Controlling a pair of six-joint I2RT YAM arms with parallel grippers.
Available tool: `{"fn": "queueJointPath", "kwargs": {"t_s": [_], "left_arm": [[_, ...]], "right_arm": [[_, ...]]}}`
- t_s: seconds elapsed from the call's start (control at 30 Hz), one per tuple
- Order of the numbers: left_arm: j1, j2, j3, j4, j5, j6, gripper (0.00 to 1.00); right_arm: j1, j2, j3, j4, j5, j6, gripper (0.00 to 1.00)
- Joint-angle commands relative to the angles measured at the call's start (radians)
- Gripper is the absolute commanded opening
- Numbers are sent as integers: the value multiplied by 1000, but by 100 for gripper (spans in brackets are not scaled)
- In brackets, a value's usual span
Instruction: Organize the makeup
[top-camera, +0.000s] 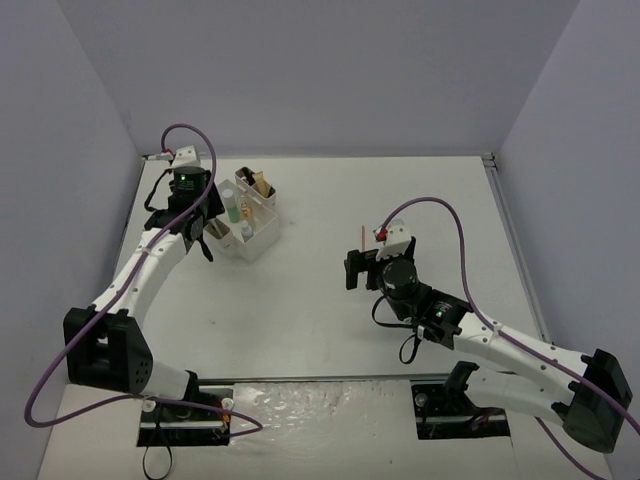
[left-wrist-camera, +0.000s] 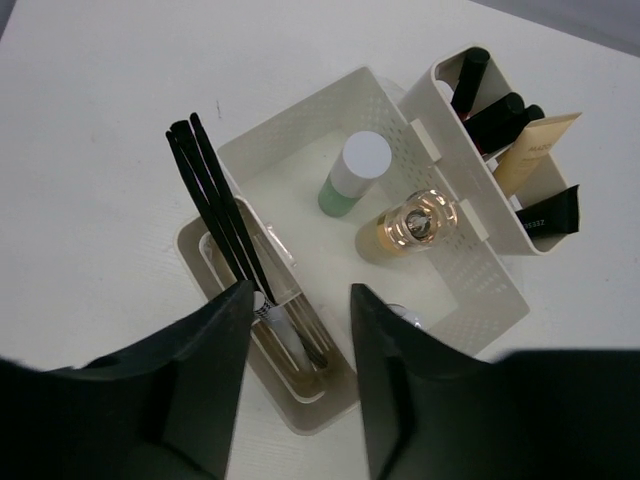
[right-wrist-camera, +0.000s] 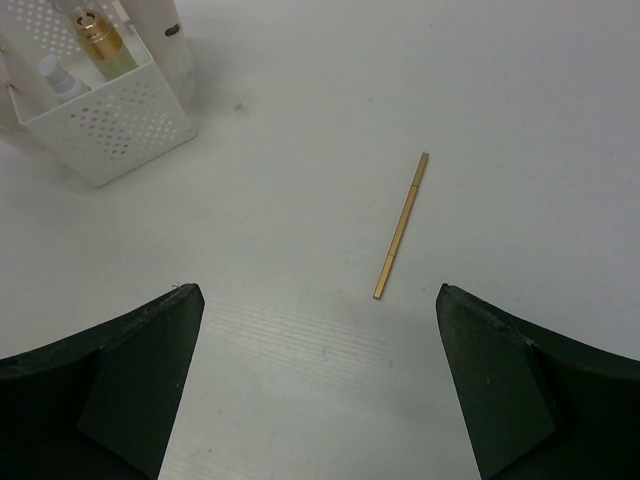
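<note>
Downward, left hand (left-wrist-camera: 300, 295) over white box (left-wrist-camera: 290, 112)

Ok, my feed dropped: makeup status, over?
Left gripper open over black sticks in white box. Right gripper open, tan stick ahead on table. Nothing between them.

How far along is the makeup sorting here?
Mostly done: black sticks, bottles and tubes stand in the white box. Nothing is held; the left gripper is open above the sticks, the right gripper open over one tan stick on the table, the only item visibly left.
</note>
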Motion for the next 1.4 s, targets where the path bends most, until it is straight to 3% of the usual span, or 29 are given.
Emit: {"fn": "queueJointPath", "kwargs": {"t_s": [0.0,0.27,0.37,0.57,0.8,1.03,1.3,1.37], "left_arm": [[4,-57,10,67,-38,-17,49],[4,-99,70,-4,-46,-15,65],[4,-156,93,-43,-32,-4,78],[4,-250,139,-124,-23,40,96],[5,-325,140,-134,-28,66,97],[10,-351,136,-134,-27,70,97],[15,-363,142,-145,30,60,97],[15,-358,150,-166,74,43,97]], "right_arm": [[-10,27,5,42,42,28,100],[-79,141,81,-67,76,132,95],[-189,234,105,-81,-8,183,92],[-266,439,192,-91,-75,210,88],[-292,649,289,-88,-113,216,77],[-300,785,326,-70,-139,230,48],[-297,836,306,-58,-148,237,4],[-284,815,294,-44,-150,219,0]]}}
